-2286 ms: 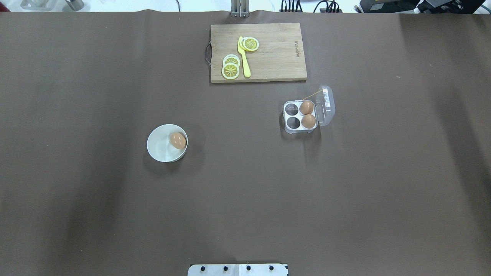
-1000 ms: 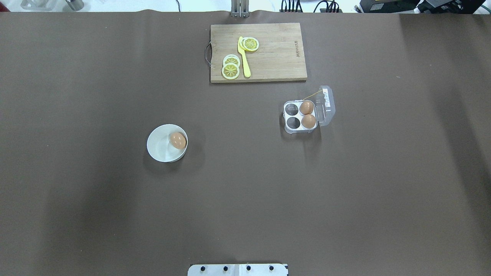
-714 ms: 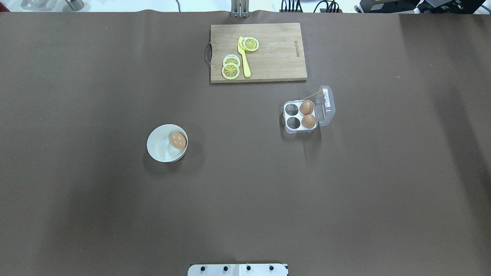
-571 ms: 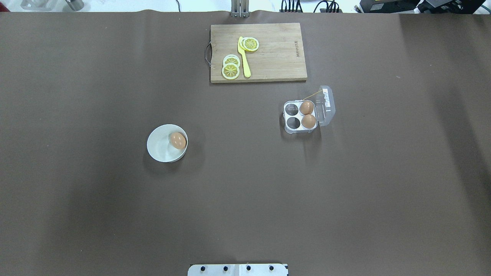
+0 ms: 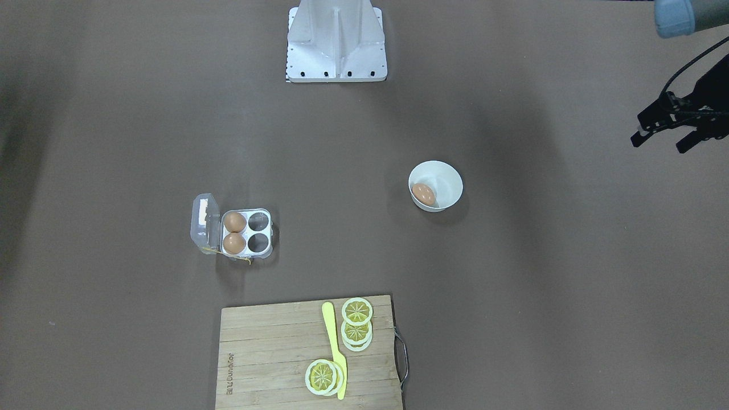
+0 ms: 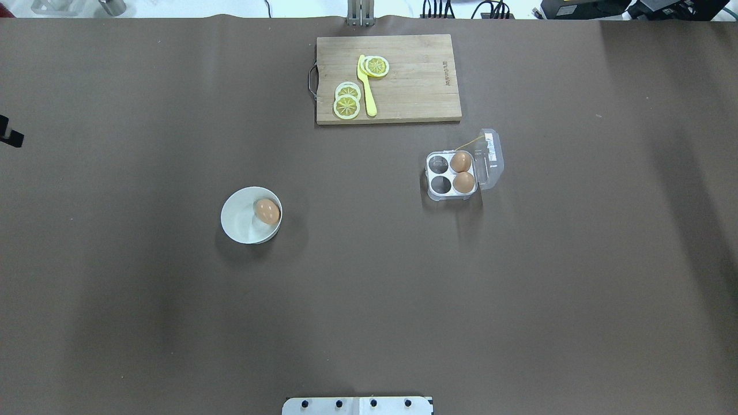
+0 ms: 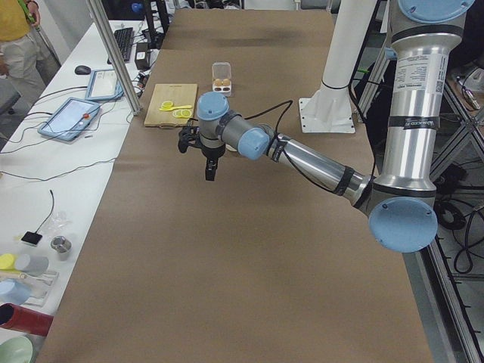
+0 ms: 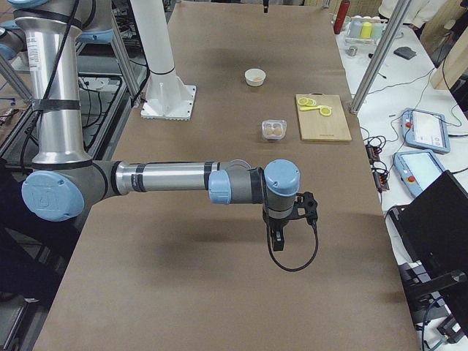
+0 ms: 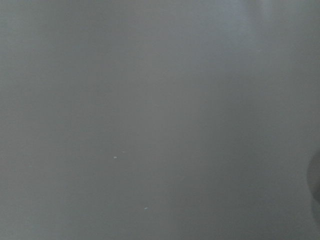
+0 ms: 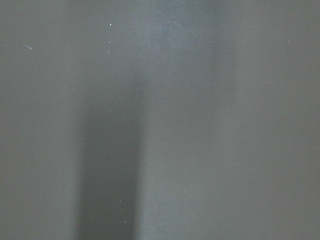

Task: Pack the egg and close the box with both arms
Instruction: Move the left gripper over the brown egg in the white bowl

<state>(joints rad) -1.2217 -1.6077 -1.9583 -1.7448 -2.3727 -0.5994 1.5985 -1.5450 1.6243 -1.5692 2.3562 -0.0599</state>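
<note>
One tan egg lies in a round white bowl left of the table's middle. The clear box stands to the right with its lid swung open; two more eggs fill the cups by the hinge and the other two cups are empty. My left gripper hangs open and empty at the table's far left, well away from the bowl. My right gripper shows only in the exterior right view, over bare table; it is empty, and I cannot tell whether it is open or closed.
A wooden cutting board with lemon slices and a yellow knife lies at the far edge, just behind the box. The white base plate is at the near edge. Both wrist views show only blurred brown table cover.
A tip of my left gripper has come into the overhead view at its left edge. The egg, the bowl and the box have not moved.
</note>
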